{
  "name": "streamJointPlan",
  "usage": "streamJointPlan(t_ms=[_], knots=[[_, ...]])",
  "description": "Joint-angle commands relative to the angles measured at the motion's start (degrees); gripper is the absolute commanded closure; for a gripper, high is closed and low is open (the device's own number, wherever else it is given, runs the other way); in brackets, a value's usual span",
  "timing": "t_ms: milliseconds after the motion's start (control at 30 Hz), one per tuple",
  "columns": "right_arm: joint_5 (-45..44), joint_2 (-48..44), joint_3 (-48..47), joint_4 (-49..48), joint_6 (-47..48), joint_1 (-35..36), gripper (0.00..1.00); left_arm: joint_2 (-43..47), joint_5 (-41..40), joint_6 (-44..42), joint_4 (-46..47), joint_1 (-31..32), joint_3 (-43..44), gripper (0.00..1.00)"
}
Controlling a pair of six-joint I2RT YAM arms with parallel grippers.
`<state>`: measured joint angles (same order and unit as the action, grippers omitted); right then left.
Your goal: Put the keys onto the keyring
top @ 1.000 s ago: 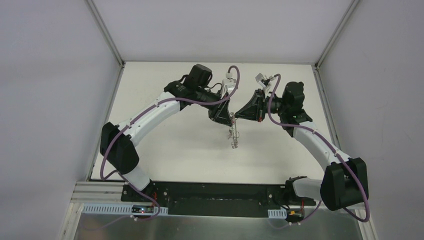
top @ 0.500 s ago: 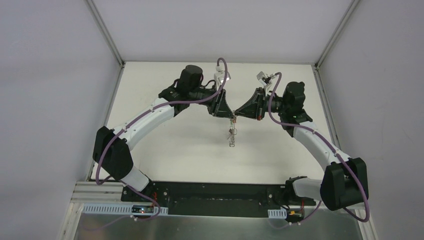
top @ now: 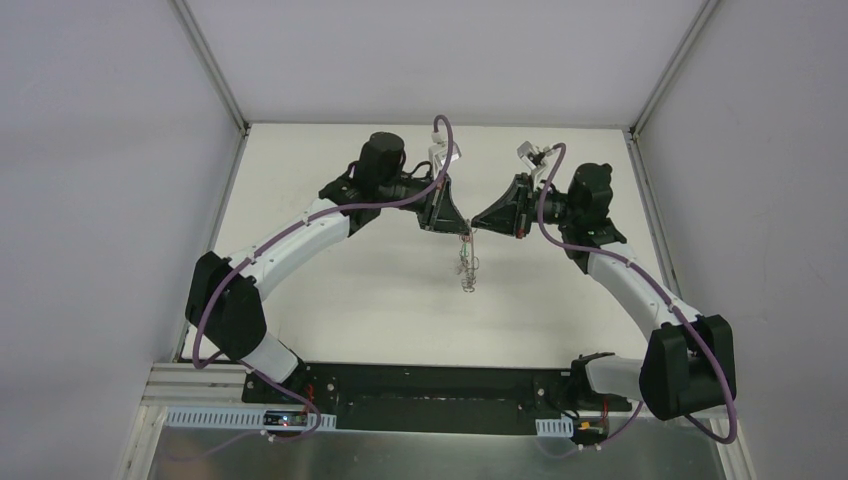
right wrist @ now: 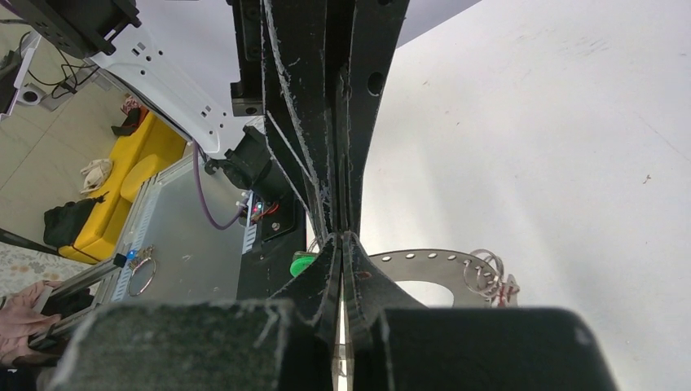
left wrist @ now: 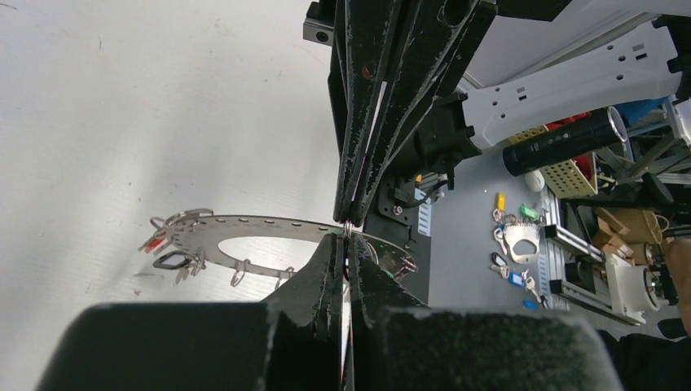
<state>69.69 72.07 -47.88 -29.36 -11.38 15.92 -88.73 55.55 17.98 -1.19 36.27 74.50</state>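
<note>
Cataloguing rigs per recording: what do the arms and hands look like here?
The left arm and right arm: white curved shells, black joint housings, a purple cable along each. The left hand and right hand: black, tapering to thin scuffed fingers.

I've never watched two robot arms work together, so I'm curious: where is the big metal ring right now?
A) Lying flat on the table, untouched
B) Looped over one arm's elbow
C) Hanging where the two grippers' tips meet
C: the keyring is up off the table, hanging from the spot where the left gripper and the right gripper meet tip to tip.
</note>
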Motion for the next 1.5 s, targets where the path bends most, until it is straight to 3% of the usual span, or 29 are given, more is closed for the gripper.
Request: streamJointPlan(t_ms=[0, 100, 267, 567, 700, 967, 1467], knots=[[0.7, -0.3, 0.1, -3.9, -0.4, -0.2, 1.0, 0.8, 2.1, 1.2, 3.8, -0.5, 0.3, 1.0], [0.5, 0.0, 0.2, -3.9, -0.2, -0.3, 1.0, 1.2, 1.9, -0.4, 1.7, -0.5, 1.0, 1.0], [0.6, 0.1, 0.4, -3.0, 1.5, -0.4, 1.0, 1.9, -0.3, -10.5, -10.8, -0.5, 4.9, 1.0], [2.5, -1.1, 0.1, -1.1, 4.0, -0.6, 0.74, -2.0, -8.0, -33.7, -43.4, 0.9, 20.6, 1.0], [3.8, -1.1, -0.2, -1.0, 4.2, -0.5, 0.69, -4.3, -13.3, -39.2, -52.8, 3.0, 25.7, 1.0], [6.8, -1.3, -1.4, 5.1, 10.0, 1.1, 0.61, -7.8, -20.7, -39.3, -61.4, 6.6, 34.4, 1.0], [5.6, -1.7, -2.1, 5.9, 10.0, 3.6, 0.64, -12.5, -16.0, -26.9, -62.6, 6.9, 40.7, 1.0]])
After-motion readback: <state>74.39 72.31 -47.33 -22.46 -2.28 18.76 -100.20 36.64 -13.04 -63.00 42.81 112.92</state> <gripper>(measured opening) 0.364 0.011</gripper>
